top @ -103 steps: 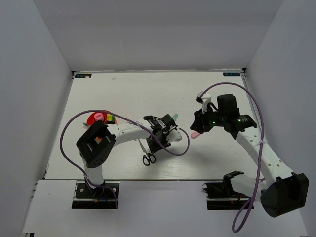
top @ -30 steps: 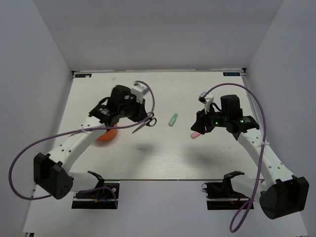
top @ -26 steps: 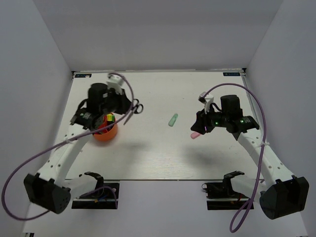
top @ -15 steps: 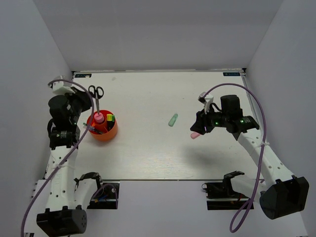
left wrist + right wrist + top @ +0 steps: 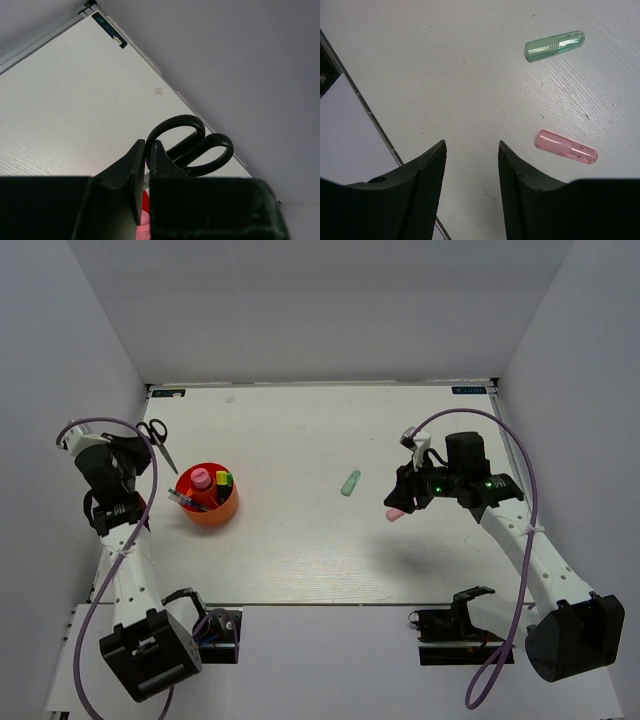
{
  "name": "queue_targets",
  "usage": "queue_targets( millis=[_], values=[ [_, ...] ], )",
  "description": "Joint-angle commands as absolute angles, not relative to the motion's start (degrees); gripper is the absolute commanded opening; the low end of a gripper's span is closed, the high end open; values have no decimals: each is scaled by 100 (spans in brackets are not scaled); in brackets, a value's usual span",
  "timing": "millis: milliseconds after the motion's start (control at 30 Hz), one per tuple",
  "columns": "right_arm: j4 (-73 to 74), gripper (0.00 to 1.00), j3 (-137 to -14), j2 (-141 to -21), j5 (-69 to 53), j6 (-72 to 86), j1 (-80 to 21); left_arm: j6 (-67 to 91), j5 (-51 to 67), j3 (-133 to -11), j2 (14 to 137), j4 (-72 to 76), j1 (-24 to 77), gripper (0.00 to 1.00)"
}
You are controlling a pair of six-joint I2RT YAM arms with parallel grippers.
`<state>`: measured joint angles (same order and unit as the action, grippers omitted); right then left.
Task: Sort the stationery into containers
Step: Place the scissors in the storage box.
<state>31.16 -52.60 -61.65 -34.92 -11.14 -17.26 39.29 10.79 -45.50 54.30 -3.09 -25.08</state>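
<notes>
My left gripper point(image 5: 152, 447) is at the far left, shut on the black-handled scissors point(image 5: 153, 428), held in the air left of and behind the red-orange cup point(image 5: 222, 512). In the left wrist view the fingers point(image 5: 131, 167) pinch the scissors point(image 5: 192, 145) by one handle loop, and a sliver of the cup point(image 5: 145, 199) shows between them. The cup holds a pink-capped item point(image 5: 200, 478) and markers with yellow and green caps point(image 5: 223, 480). My right gripper point(image 5: 408, 492) is open and empty above the pink highlighter point(image 5: 396, 512). The green highlighter point(image 5: 350, 482) lies to its left. Both lie flat in the right wrist view, pink point(image 5: 566, 146) and green point(image 5: 554, 45).
The white table's left edge point(image 5: 110, 530) and the grey left wall are close to the left arm. The table's back corner with a black label point(image 5: 109, 33) is in the left wrist view. A purple cable point(image 5: 520, 475) loops over the right arm.
My left arm has swung from the table's middle across the cup to the far left, carrying the scissors. The right arm and both highlighters have not moved.
</notes>
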Motion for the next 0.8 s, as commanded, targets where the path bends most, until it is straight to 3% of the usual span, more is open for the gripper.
queue_targets(
  millis=[0, 767],
  values=[
    [3050, 50, -5194, -6196, -3647, -1186, -1714, 4131, 1204, -4430, 5546, 246, -2628, 0],
    [3085, 50, -5221, -6205, -3630, -1231, -1687, 4097, 1512, -3797, 6512, 1108, -2611, 0]
  ],
)
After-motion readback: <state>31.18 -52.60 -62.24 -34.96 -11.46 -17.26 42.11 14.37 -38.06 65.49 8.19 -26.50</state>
